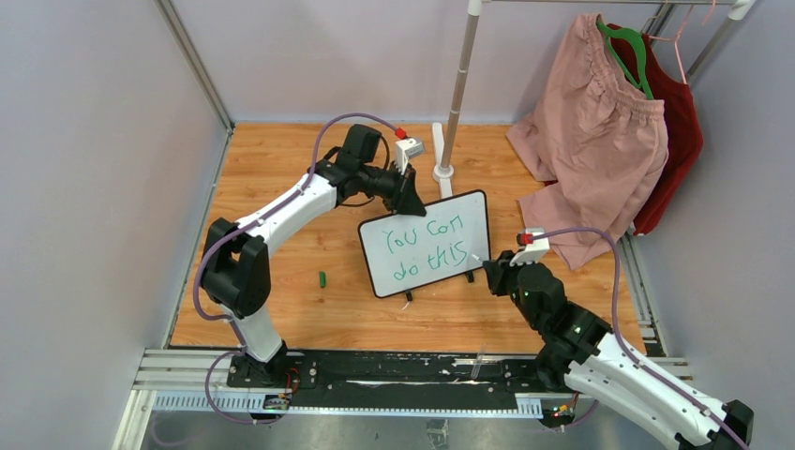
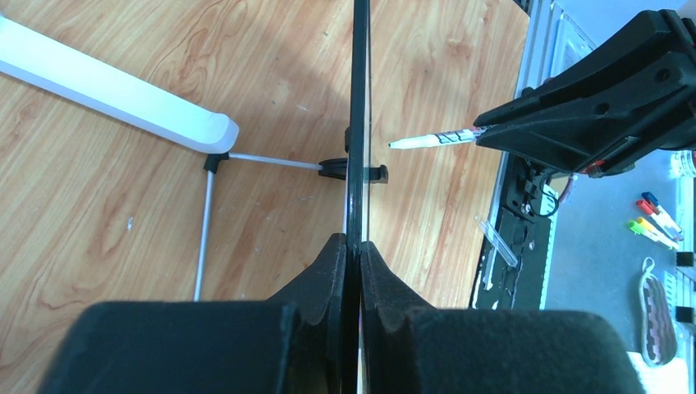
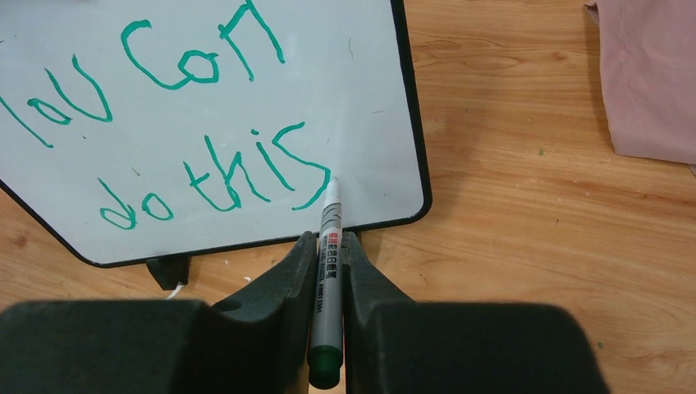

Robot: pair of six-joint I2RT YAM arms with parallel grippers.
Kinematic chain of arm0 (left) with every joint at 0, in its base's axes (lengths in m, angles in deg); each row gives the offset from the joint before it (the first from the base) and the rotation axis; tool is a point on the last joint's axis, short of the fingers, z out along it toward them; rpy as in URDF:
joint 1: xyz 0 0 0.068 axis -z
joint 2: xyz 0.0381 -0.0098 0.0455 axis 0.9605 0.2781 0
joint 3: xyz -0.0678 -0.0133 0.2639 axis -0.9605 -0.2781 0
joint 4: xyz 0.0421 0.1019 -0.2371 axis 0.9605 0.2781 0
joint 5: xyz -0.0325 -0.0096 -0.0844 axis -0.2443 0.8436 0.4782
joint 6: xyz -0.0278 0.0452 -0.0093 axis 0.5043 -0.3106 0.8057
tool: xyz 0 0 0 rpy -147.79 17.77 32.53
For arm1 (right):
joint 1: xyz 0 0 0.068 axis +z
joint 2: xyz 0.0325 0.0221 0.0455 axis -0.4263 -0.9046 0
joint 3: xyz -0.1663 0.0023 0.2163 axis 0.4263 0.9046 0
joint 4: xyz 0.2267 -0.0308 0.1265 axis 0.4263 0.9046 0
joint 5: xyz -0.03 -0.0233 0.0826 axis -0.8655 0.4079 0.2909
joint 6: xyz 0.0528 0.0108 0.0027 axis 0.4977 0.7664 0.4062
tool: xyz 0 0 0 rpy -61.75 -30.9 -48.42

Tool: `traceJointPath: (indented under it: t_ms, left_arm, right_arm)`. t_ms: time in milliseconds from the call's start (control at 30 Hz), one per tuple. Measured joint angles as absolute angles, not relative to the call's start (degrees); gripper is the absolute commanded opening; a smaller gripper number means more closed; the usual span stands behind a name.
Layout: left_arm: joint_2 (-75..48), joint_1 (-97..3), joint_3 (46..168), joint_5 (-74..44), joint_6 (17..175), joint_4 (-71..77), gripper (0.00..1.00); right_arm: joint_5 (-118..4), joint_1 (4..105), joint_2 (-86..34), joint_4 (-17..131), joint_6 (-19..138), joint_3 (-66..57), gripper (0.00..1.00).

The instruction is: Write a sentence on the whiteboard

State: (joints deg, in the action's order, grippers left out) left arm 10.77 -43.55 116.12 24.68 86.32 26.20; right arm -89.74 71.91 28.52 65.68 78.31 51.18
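Note:
The whiteboard [image 1: 471, 217] stands tilted on the wooden table, and the green sentence [image 1: 427, 246] "You can do this" fills it in two lines. My left gripper [image 1: 410, 199] is shut on the board's top edge; in the left wrist view the board [image 2: 358, 123] runs edge-on between its jaws [image 2: 359, 246]. My right gripper [image 1: 497, 267] is shut on a grey marker [image 3: 328, 246], with its jaws [image 3: 328, 242] just below the board [image 3: 361, 98]. The marker tip sits by the last "s" of the sentence [image 3: 205, 131]. The left wrist view shows a small gap between the marker [image 2: 431, 140] and the board.
A green marker cap [image 1: 322, 278] lies on the table left of the board. A white rack pole [image 1: 457, 94] stands behind the board. Pink shorts [image 1: 591, 141] and a red garment [image 1: 680, 141] hang at the right. Grey walls close in both sides.

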Motion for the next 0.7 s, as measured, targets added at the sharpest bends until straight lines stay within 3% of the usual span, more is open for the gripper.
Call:
traceJointPath:
  t_ms: [700]
  left_arm:
    - [10.53,-43.48,115.90,24.49,86.32,26.05,0.00]
  right_arm:
    - [-89.17,69.75,26.93,65.42,78.31,51.42,0.00]
